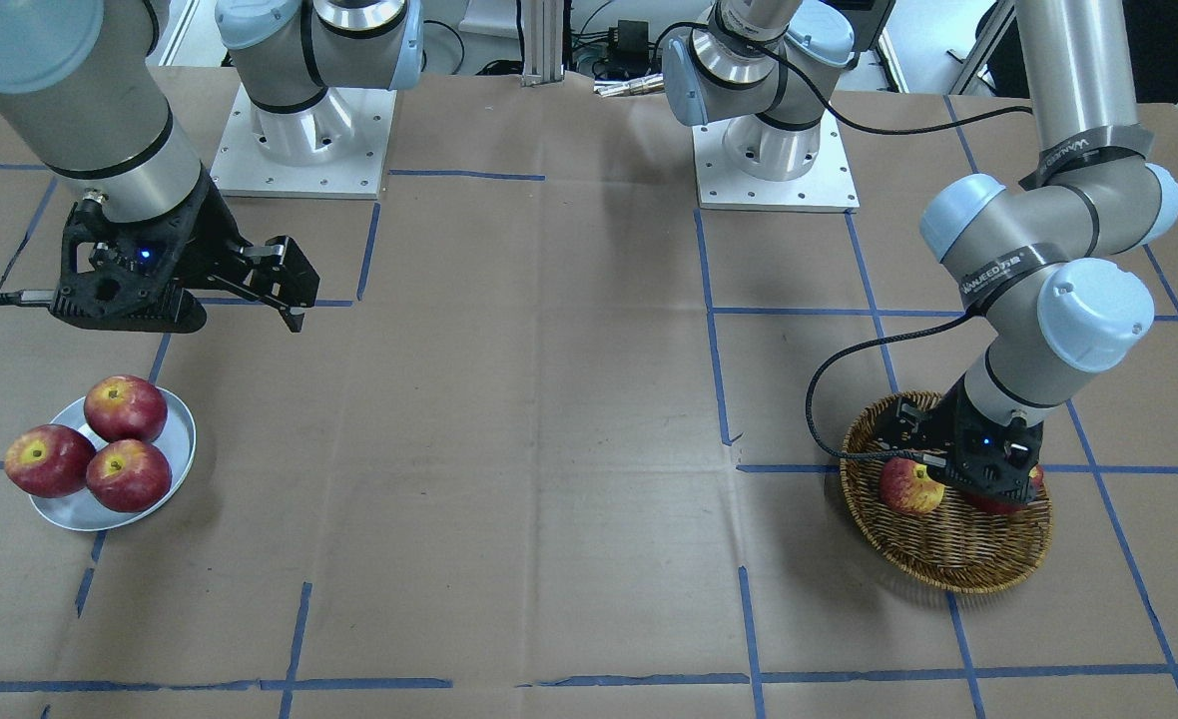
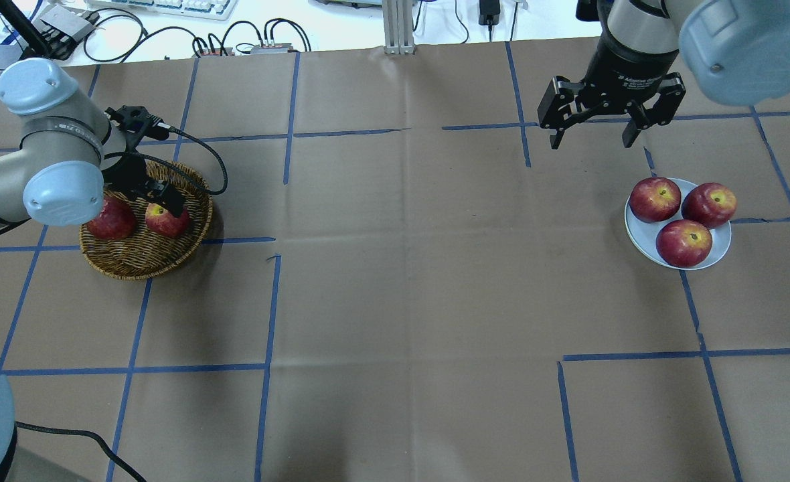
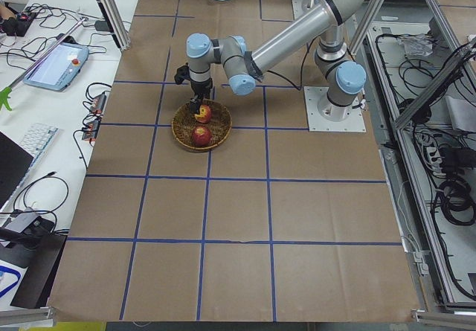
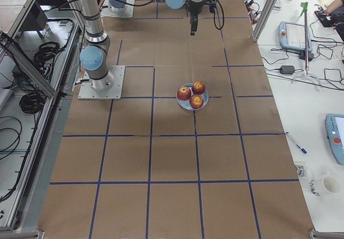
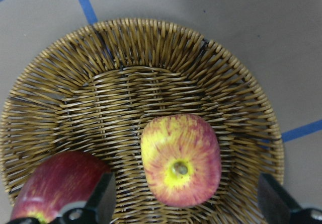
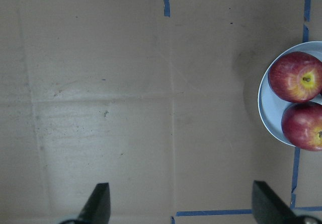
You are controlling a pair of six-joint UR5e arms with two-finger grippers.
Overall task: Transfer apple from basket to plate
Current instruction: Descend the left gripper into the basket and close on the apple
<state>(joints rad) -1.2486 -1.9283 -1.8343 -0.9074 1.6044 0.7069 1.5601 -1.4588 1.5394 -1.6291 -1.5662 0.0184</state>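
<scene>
The yellow-streaked apple lies in the brown wicker basket, beside a dark red apple. My left gripper is open, low over the basket, with one finger on each side of the streaked apple, not touching it. In the overhead view the apple shows just below the left gripper inside the basket. The pale plate at the right holds three red apples. My right gripper is open and empty, hovering beyond the plate.
The table is covered in brown paper with blue tape lines. The left arm's cable loops over the basket's far rim. The two arm bases stand at the robot's edge of the table. The three apples fill most of the plate.
</scene>
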